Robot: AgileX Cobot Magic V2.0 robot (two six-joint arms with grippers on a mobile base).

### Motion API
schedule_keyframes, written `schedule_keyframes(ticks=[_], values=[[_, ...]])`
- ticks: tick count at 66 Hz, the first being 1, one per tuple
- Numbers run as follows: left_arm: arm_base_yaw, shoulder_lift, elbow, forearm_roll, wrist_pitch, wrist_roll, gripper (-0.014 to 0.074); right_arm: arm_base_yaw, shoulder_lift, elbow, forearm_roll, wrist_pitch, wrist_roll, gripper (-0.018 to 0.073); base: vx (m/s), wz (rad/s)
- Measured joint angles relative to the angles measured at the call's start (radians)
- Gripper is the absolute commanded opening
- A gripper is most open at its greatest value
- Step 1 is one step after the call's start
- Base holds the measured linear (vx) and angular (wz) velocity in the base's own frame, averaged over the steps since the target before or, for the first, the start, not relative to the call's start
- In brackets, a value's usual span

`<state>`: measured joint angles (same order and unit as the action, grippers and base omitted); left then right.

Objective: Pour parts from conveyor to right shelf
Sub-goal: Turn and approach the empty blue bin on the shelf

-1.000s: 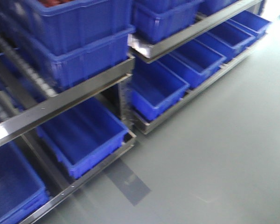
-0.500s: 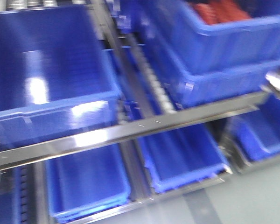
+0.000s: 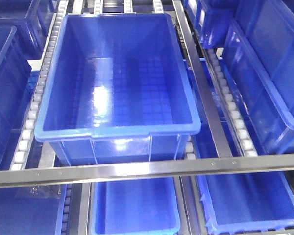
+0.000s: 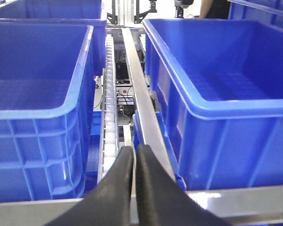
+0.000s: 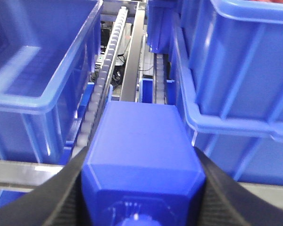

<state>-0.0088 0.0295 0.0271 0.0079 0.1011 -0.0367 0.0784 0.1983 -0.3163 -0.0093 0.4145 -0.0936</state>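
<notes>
**Blue part pinched in right claw, near side of the front rail**

Closest in the right wrist view, on the near side of the front rail [image 5: 19, 173]: right gripper [image 5: 142, 160] clamped on the part [image 5: 141, 136]. One black finger [image 5: 68, 193] pressed to each flank of the glossy blue block, small raised stud low at the camera end. Middle stretch of the rail covered by the block in that view.

Also on the near side of the rail, in the left wrist view: left gripper [image 4: 134, 150] pressed together, nothing between the dark fingers, tips reaching just over the rail and lined up with a roller track [image 4: 108, 117] running away from it.

Just behind the rail, on the right shelf [image 3: 206, 98]: a large blue tote [image 3: 117, 129] sitting on rows of white rollers [image 3: 28, 128], front wall close to the rail. More blue totes [image 3: 264, 73] flanking it behind the rail, steel dividers between.

Below the rail, on a lower level: two further totes [image 3: 134, 210] partly showing. Farther behind the rail, in the wrist views: the tracks narrowing between tote walls toward a bright, unclear background.
</notes>
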Motion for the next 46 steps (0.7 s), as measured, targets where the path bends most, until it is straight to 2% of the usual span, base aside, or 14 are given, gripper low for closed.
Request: schedule_keyframes(ticks=[46], values=[[0.0, 0.0, 0.0, 0.0, 0.0, 0.0, -0.0006, 0.0, 0.0, 0.0, 0.0, 0.0, 0.0, -0.0005, 0.15, 0.03]])
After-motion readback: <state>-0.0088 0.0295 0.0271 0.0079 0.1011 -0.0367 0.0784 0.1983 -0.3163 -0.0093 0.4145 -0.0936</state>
